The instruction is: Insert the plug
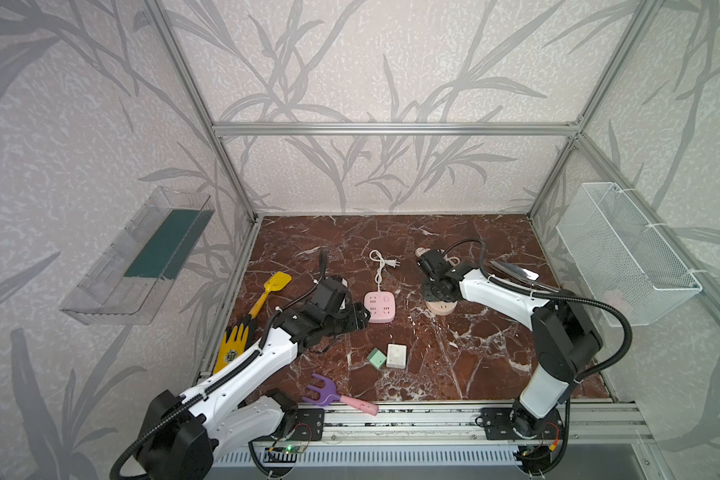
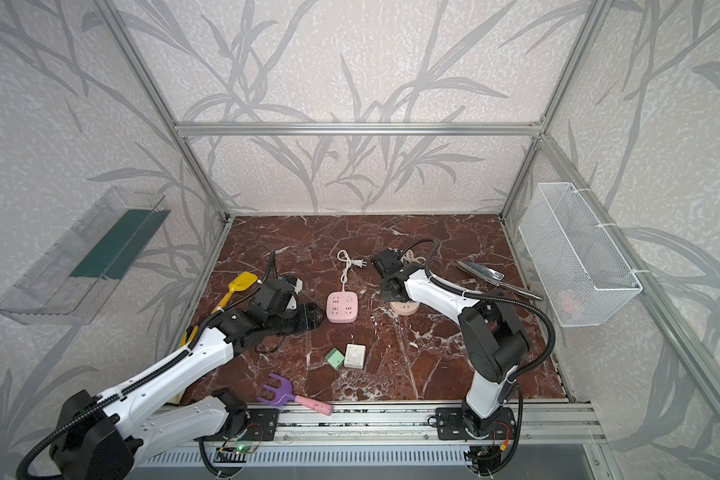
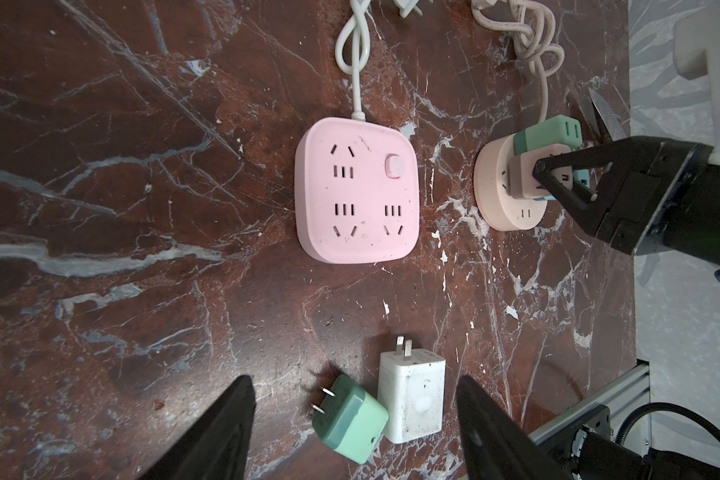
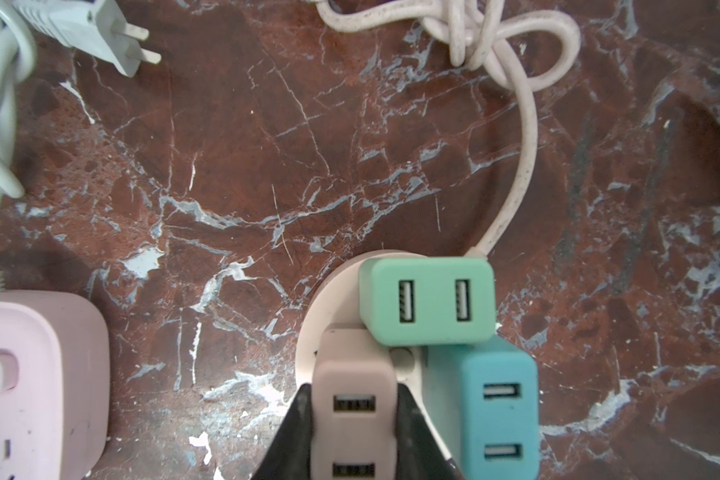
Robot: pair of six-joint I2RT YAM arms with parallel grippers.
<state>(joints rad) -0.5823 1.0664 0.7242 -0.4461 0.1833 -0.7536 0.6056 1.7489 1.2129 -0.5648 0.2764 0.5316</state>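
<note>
— Plug [image 4: 352, 365] seated yet?
— Nearly, I'd judge. It stands on the round socket [image 4: 329, 303] beside a green charger [image 4: 427, 299] and a teal charger [image 4: 499, 407]; my right gripper [image 4: 353, 395] is clamped on its sides. My left gripper [image 3: 353, 380] hangs open, empty.
— Next?
— Press straight down, then let go.

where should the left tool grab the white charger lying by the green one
Come from above and pinch the white charger across its two long side walls, nearer the prong end: it lies flat, and the green plug crowds one side at the far end.
</note>
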